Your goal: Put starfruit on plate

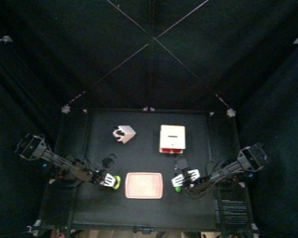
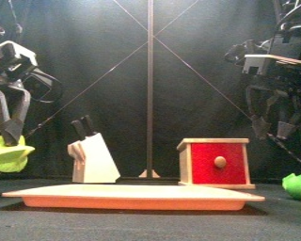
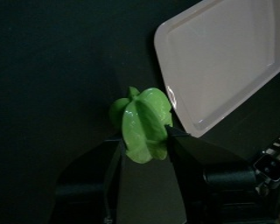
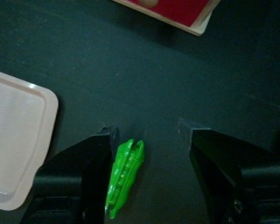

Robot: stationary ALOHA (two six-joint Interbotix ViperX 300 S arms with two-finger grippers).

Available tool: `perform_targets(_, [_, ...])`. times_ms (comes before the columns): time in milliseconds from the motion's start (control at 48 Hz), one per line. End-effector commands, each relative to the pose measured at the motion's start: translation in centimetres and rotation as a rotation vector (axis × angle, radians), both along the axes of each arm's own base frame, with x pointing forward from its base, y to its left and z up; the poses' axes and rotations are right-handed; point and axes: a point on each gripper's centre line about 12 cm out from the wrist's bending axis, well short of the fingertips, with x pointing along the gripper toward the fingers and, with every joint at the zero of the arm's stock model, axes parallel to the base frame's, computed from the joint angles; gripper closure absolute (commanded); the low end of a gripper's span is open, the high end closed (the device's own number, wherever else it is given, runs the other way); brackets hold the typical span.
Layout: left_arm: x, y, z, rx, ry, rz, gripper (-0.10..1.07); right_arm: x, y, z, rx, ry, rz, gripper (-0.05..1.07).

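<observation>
The starfruit (image 3: pixel 143 127), a ridged yellow-green piece, sits between my left gripper's jaws in the left wrist view. The front view shows it (image 2: pixel 5 155) held above the table at the far left. My left gripper (image 1: pixel 108 179) is shut on it, just left of the pale pink rectangular plate (image 1: pixel 144 185), which lies flat at the table's front middle and also shows in the left wrist view (image 3: pixel 224 61). My right gripper (image 1: pixel 181 179) is open just right of the plate, low over the table. A thin green piece (image 4: pixel 125 175) lies on the table between its jaws.
A white blocky object with dark spots (image 1: pixel 122 134) stands behind the plate to the left. A cream block with a red edge (image 1: pixel 173 138) stands behind it to the right. Black curtains surround the table.
</observation>
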Motion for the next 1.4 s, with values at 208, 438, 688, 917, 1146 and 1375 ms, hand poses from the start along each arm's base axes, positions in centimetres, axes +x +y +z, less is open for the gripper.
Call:
perform_targets(208, [3.0, -0.9, 3.5, 0.011, -0.129, -0.049, 0.34, 0.0, 0.3, 0.8, 0.013, -0.029, 0.005, 0.13])
perform_targets(438, [6.2, -1.2, 4.5, 0.001, -0.213, -0.072, 0.34, 0.0, 0.3, 0.9, 0.012, -0.031, 0.007, 0.13])
perform_targets(688, [10.7, -0.3, 3.0, -0.026, -0.223, -0.032, 0.34, 0.0, 0.2, 0.9, 0.012, -0.031, 0.006, 0.13])
perform_targets(917, [15.3, 0.8, 1.2, -0.090, -0.191, 0.094, 0.34, 0.0, 0.3, 0.9, 0.012, -0.029, 0.007, 0.13])
perform_targets(1146, [16.8, -0.3, -1.9, -0.224, -0.162, 0.180, 0.34, -0.1, 0.3, 0.8, 0.010, -0.026, 0.009, 0.13])
perform_targets(1375, [16.4, -0.1, -2.6, -0.210, -0.158, 0.153, 0.33, -0.1, 0.3, 0.7, 0.014, -0.025, 0.007, 0.13])
